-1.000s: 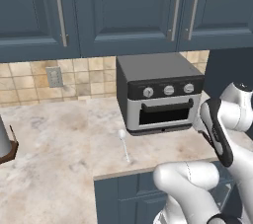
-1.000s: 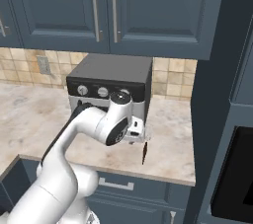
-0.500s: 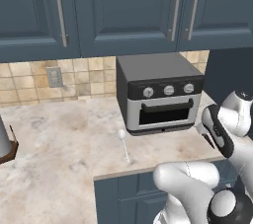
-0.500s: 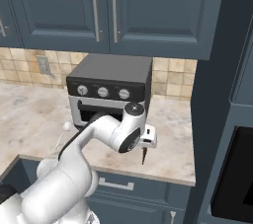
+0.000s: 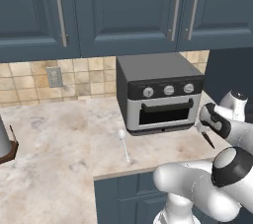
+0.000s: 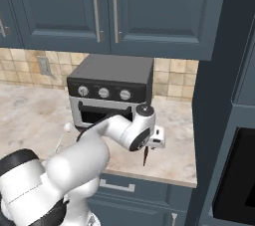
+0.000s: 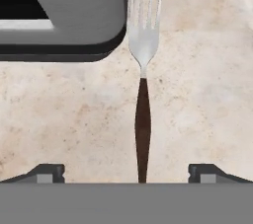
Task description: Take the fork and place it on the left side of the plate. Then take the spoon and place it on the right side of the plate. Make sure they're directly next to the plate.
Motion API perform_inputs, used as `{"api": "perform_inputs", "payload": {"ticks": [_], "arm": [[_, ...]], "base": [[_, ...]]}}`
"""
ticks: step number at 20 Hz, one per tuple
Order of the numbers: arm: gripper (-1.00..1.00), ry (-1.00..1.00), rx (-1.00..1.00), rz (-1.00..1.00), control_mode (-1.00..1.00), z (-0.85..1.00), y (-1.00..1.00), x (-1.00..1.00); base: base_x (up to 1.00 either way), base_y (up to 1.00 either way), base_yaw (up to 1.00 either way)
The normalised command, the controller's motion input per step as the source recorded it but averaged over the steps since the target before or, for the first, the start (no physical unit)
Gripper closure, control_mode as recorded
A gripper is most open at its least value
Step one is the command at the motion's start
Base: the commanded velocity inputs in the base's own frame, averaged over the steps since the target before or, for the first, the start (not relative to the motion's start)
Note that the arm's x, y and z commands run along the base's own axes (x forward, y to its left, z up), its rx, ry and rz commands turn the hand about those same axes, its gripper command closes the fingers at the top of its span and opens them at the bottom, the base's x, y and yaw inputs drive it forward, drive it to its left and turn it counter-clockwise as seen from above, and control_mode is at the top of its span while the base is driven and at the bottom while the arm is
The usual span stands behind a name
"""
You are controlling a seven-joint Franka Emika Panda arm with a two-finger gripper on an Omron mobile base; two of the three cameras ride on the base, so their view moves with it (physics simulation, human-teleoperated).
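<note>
The gripper [image 7: 126, 172] hangs over the marble table [image 7: 207, 99] with its jaws spread wide, gripping nothing. Between them, flat on the table, lies the fork [image 7: 143, 94], dark handle nearest the hand, silvery tines pointing away beside the corner of the toaster oven [image 5: 159, 95]. Farther left, the spoon [image 5: 123, 144] lies in front of the oven

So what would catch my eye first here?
Probably the white arm bending low over the marble counter, right of the toaster oven. Its open claw hangs straight above a fork, tips either side of the dark handle. A spoon lies left of the oven.
</note>
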Motion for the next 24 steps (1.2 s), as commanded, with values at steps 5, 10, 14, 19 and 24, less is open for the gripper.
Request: {"api": "perform_inputs", "payload": {"ticks": [5, 10, 14, 19, 24], "arm": [[-1.00, 0.00, 0.00, 0.00, -1.00, -0.25, 0.00, 0.29], [-1.00, 0.00, 0.00, 0.00, -1.00, -0.28, 0.00, 0.19], [-1.00, 0.00, 0.00, 0.00, -1.00, -0.29, 0.00, 0.18], [-1.00, 0.00, 0.00, 0.00, -1.00, -0.24, -0.01, 0.24], [-1.00, 0.00, 0.00, 0.00, -1.00, -0.17, -0.14, 0.15]], "base": [[0.00, 0.00, 0.00], [0.00, 0.00, 0.00], [0.00, 0.00, 0.00], [0.00, 0.00, 0.00], [0.00, 0.00, 0.00]]}}
